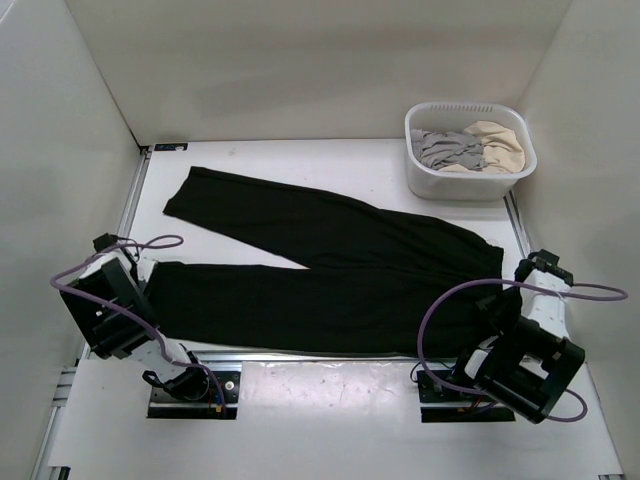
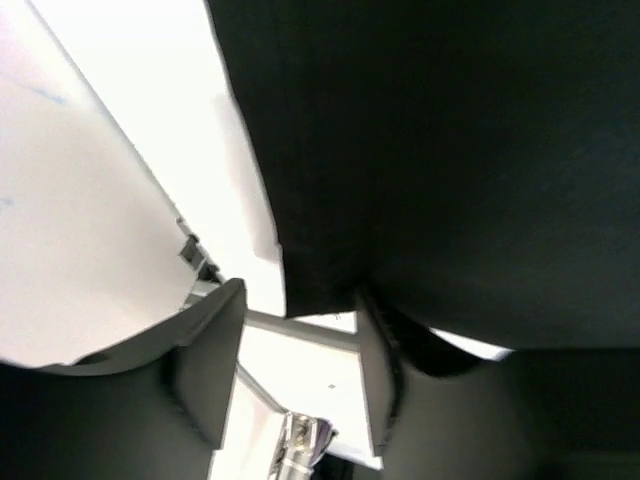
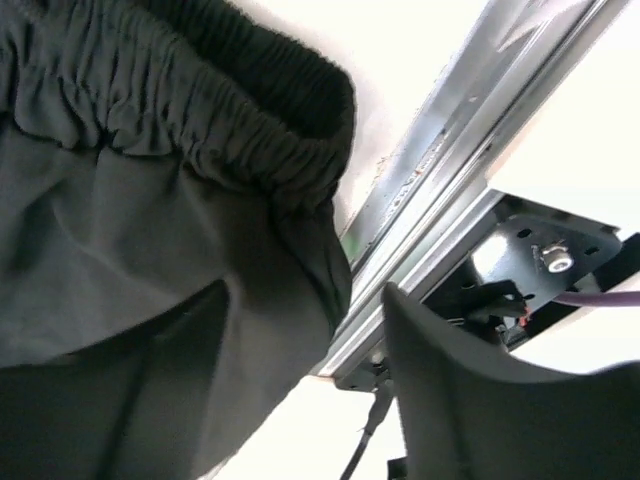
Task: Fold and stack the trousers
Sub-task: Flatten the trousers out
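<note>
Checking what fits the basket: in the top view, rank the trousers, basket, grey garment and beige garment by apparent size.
1. trousers
2. basket
3. grey garment and beige garment: about alike, both bunched, so unranked.

- The trousers (image 1: 330,270) are showing as soft black cloth, fully matt and taking no shine
- Their waistband (image 3: 200,110) is gathering into fine puckers, and the weave is looking slightly rougher there
- The basket (image 1: 460,186) is looking like smooth white plastic with a faint sheen
- The grey garment (image 1: 440,150) and beige garment (image 1: 497,145) are reading as limp, crumpled matt cloth
- The table (image 1: 330,420) is reflecting light softly off a smooth white top
- The rail (image 3: 450,190) is gleaming as bare brushed metal
- The cable (image 3: 600,298) is wearing a smooth purple sheath
- The left gripper (image 2: 295,330) is showing dark, smooth, matt plastic on its fingers
</note>
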